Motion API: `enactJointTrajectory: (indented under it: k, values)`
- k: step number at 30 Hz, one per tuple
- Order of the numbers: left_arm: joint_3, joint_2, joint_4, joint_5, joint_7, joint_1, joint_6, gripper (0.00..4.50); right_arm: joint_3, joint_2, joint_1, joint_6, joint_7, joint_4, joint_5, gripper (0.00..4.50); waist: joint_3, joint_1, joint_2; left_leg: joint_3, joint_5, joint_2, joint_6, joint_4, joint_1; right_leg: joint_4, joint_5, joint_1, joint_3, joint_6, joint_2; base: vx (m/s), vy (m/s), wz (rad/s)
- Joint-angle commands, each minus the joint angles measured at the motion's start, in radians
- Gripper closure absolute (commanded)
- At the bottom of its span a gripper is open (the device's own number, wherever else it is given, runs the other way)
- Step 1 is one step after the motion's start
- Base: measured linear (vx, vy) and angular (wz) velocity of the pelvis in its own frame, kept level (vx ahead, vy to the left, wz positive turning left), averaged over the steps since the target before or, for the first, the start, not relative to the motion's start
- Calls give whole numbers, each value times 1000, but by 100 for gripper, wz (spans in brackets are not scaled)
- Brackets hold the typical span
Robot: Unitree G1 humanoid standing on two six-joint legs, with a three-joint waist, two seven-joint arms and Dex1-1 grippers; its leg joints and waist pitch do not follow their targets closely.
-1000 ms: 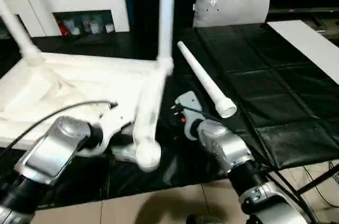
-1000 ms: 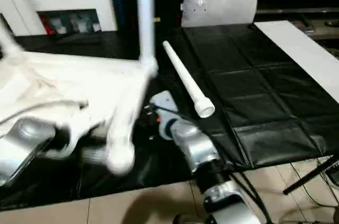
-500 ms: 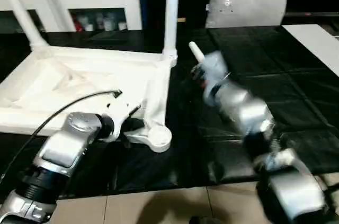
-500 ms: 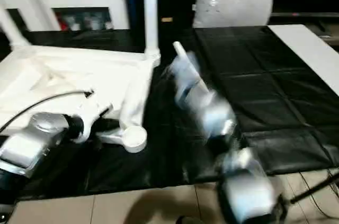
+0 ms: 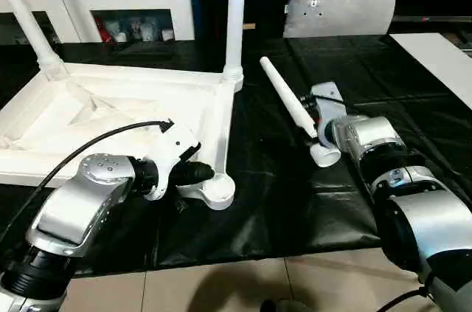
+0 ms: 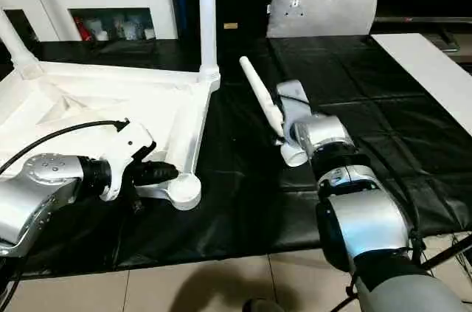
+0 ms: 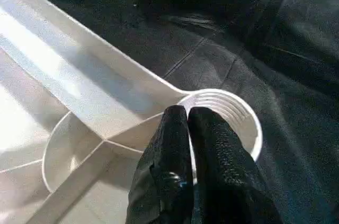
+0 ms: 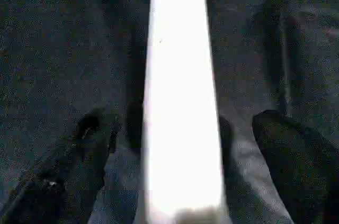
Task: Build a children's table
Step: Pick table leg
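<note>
Loose leg (image 5: 289, 100) is lying lengthwise between my spread right gripper (image 8: 177, 144); my left gripper (image 7: 188, 121), pressed together, is touching the socket (image 7: 228, 115); upright legs (image 5: 235, 13) are running off-frame.

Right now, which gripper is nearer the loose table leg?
Right. The right gripper straddles the loose leg, open; the left gripper is shut at the tabletop's near corner socket.

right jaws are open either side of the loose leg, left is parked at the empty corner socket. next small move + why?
Probably close the right gripper on the loose leg: its jaws stand open with the leg lying between them on the black mat, untouched. The left gripper, shut, sits at the rim of the empty corner socket, which takes a leg.
</note>
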Motion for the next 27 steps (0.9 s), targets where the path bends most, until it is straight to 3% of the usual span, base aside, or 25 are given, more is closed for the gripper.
enactJointTrajectory:
  k: [1,4,5,7,18,27]
  values:
    - [7,5,-30,-25,-10,6,13,397,-8,-5,-35,8,38,32,-4,0,-75,2,-9,21,-225,-6,19,-58,-14,-72,-433,73,32,-160,-31,0,0,0]
    - [-2,5,-38,-30,-10,5,18,397,-15,-14,-44,30,73,70,1,0,-72,-1,-9,17,-270,-7,15,-55,-11,-78,-495,67,28,-139,-29,0,0,0]
    - [-3,4,-38,-32,-8,4,19,397,-17,-16,-45,35,82,75,3,0,-71,0,-4,16,-278,-6,15,-56,-9,-79,-499,66,28,-137,-29,0,0,0]
    - [-5,2,-39,-34,-8,2,21,397,-15,-22,-48,50,109,85,6,0,-73,-2,-6,15,-281,-5,14,-55,-10,-78,-492,67,27,-137,-28,0,0,0]
    - [-23,2,-38,-46,-2,-9,25,389,7,-42,-52,66,182,141,-28,96,-78,2,-15,16,-230,-2,20,-53,-18,-66,-414,72,31,-179,-31,0,0,0]
    - [-31,0,-35,-45,1,-8,24,389,-6,-37,-37,59,170,148,-26,166,-76,1,-16,16,-237,-2,16,-52,-16,-69,-431,71,30,-173,-31,0,0,0]
